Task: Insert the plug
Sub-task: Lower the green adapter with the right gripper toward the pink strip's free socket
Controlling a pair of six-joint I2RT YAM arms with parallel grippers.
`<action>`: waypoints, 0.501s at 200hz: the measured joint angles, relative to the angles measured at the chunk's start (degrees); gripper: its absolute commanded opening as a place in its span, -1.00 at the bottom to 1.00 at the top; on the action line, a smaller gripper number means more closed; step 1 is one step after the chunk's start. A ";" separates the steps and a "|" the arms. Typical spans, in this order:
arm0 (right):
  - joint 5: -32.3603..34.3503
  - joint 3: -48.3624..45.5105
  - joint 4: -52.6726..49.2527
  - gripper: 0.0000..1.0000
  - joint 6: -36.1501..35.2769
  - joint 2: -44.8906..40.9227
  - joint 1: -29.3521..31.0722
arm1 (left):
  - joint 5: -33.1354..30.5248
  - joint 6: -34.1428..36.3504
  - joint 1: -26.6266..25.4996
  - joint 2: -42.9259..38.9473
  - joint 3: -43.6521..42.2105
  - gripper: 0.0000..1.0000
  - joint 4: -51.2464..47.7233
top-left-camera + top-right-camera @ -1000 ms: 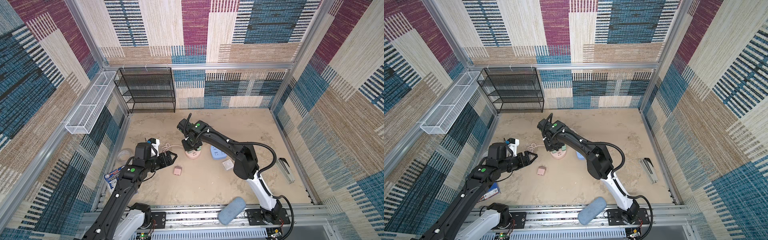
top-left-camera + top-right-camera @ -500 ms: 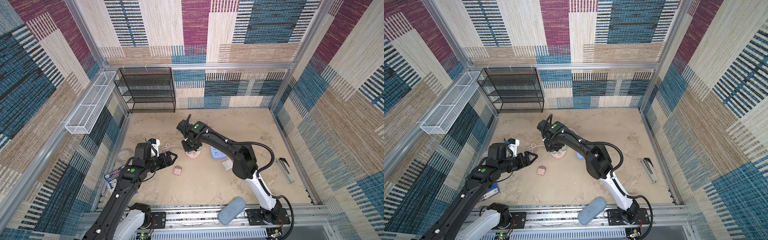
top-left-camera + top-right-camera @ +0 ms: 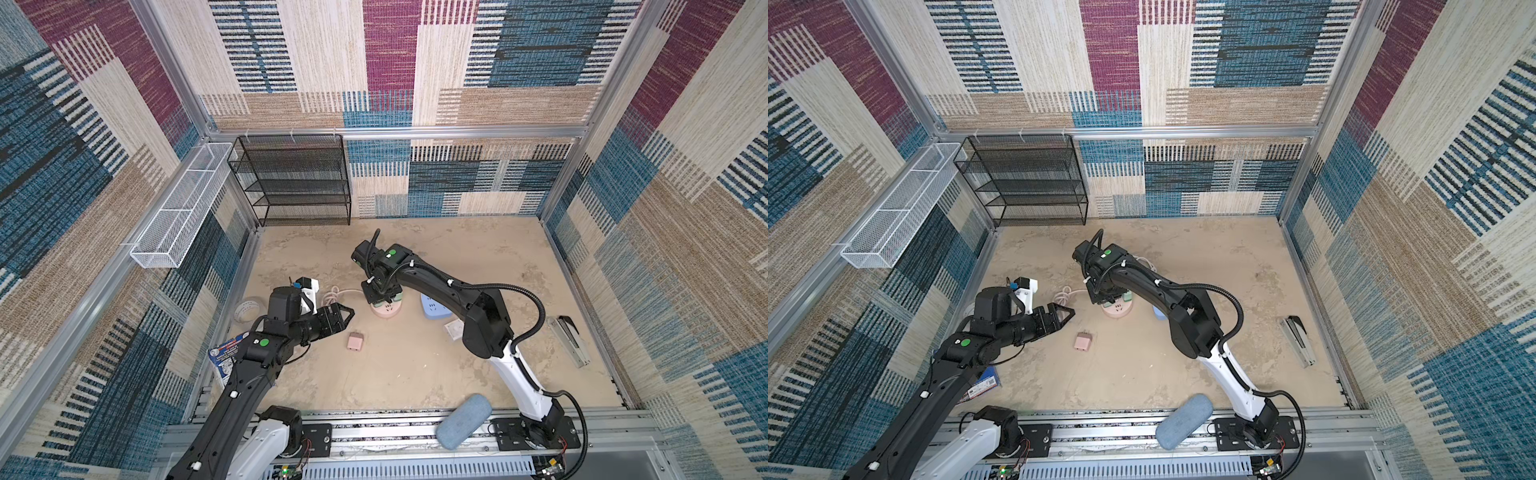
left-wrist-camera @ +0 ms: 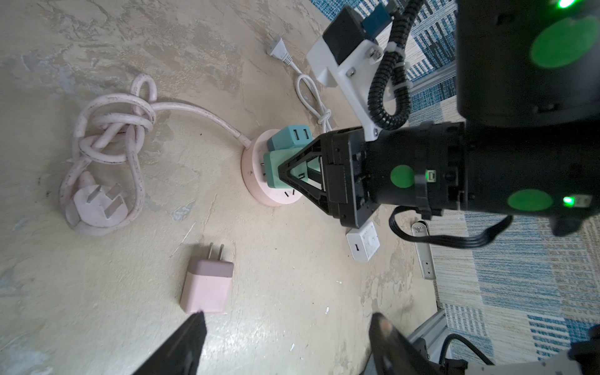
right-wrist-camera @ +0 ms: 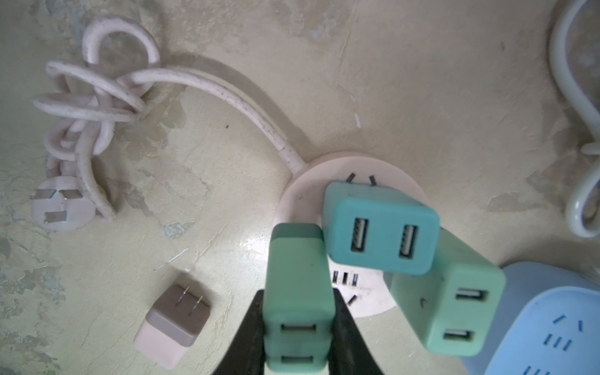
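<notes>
Right pincer (image 5: 298, 311) is clamped on a green USB charger (image 5: 297, 276), one finger on each side, holding it upright right over the round pink socket hub (image 5: 308, 181). Can't tell if the prongs are actually in. Left pincer (image 4: 288, 316) is spread wide with nothing in it, hanging well above the floor near a pink charger (image 4: 207, 285) lying flat. On the hub I count three chargers: the gripped one, a teal charger (image 5: 380, 227) and a second green charger (image 5: 454, 305). There's also one white charger (image 4: 363, 242) and one blue power strip (image 5: 552, 324).
</notes>
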 measured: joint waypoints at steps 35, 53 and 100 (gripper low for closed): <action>0.11 1.66 -1.20 -1.00 0.00 0.85 0.00 | 0.02 0.00 0.13 -0.13 -0.11 0.67 0.02; 0.13 3.15 -2.10 -1.00 0.00 1.55 0.00 | 0.02 -0.02 0.13 -0.15 -0.11 0.68 0.04; 0.52 10.45 -4.48 -1.00 -0.02 6.01 -0.17 | 0.04 -0.02 0.22 -0.09 -0.33 0.68 0.20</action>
